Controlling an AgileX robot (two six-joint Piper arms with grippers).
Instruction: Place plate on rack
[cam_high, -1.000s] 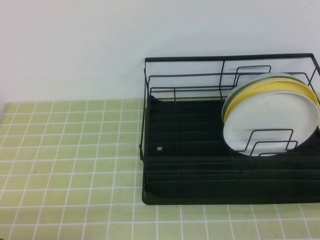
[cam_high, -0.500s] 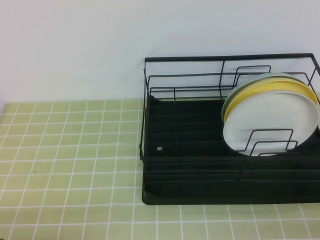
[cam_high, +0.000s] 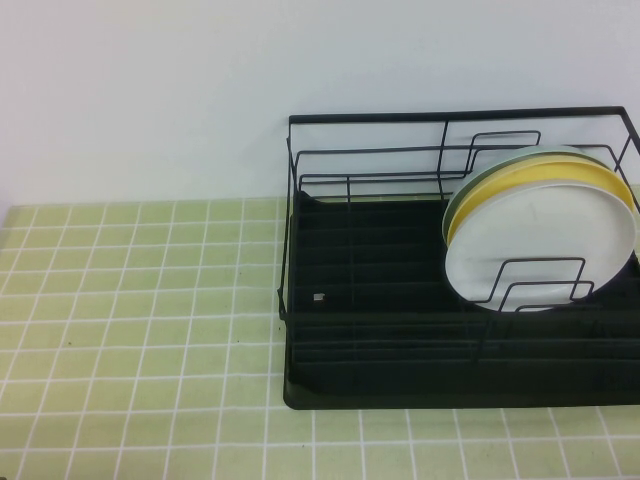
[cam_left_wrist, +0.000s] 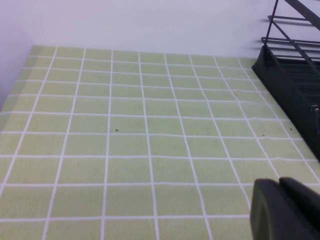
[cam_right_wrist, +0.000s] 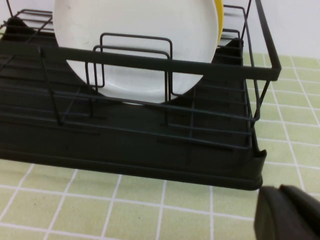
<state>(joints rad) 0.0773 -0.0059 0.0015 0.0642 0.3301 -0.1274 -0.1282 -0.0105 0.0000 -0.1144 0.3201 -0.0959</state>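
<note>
The white plate (cam_high: 545, 235) stands upright on edge in the right part of the black wire rack (cam_high: 450, 114), held between upright dividers, in front of a yellow plate (cam_high: 560, 172). The right wrist view shows the plate (cam_right_wrist: 140, 30) close up, behind the rack's front wires (cam_right_wrist: 150, 160). My right gripper (cam_right_wrist: 280, 189) hangs shut and empty over the tiles, just off the rack's near corner. Left of the rack, its corner (cam_left_wrist: 285, 80) at the far side of the view, my left gripper (cam_left_wrist: 279, 181) is shut and empty above the tiled table. Neither gripper shows in the high view.
A pale green plate (cam_high: 520, 155) stands behind the yellow one. The rack's left half (cam_high: 370, 260) holds no dishes. The green tiled table (cam_high: 140, 300) stretches to the left and in front of the rack. A white wall rises behind.
</note>
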